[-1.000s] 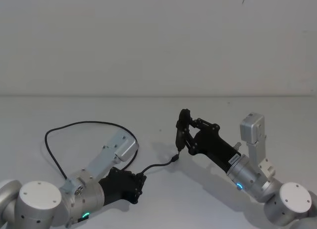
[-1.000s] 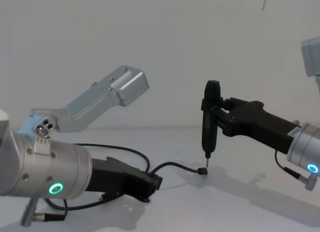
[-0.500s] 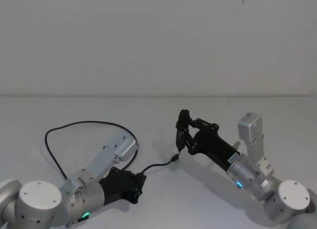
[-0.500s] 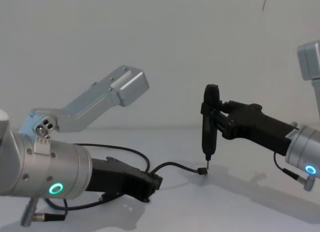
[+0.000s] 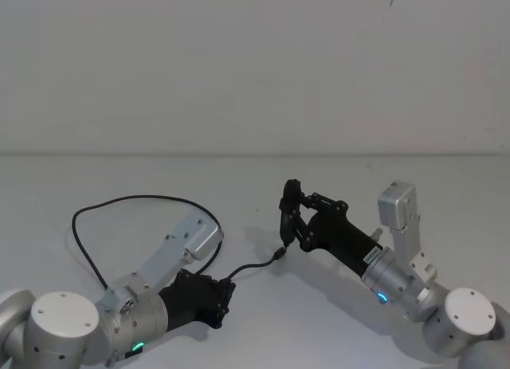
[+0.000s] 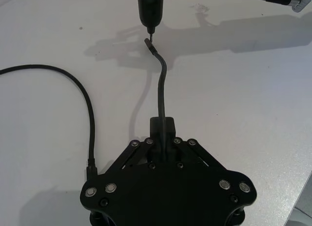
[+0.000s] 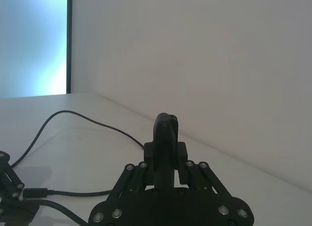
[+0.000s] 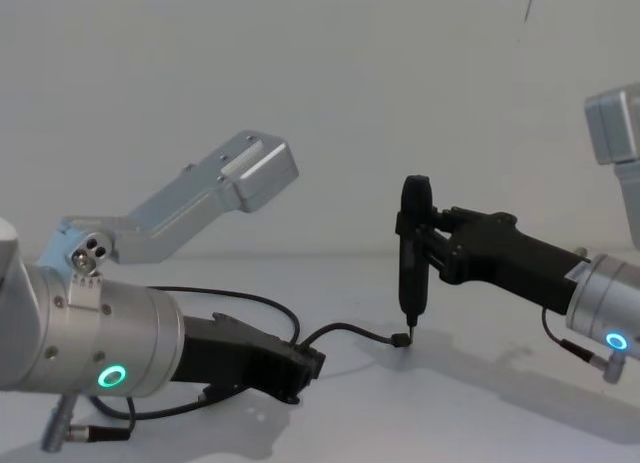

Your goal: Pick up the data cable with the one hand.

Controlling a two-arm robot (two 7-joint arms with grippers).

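The left gripper (image 6: 162, 138) sits low on the table (image 5: 382, 186), its fingers closed on the data cable (image 6: 161, 84) near one end. Ahead of it the cable rises in a short curve to its free plug (image 8: 401, 339). Directly above that plug, almost touching, hangs the tip of a black handheld tool, held upright in the right gripper (image 8: 409, 323).
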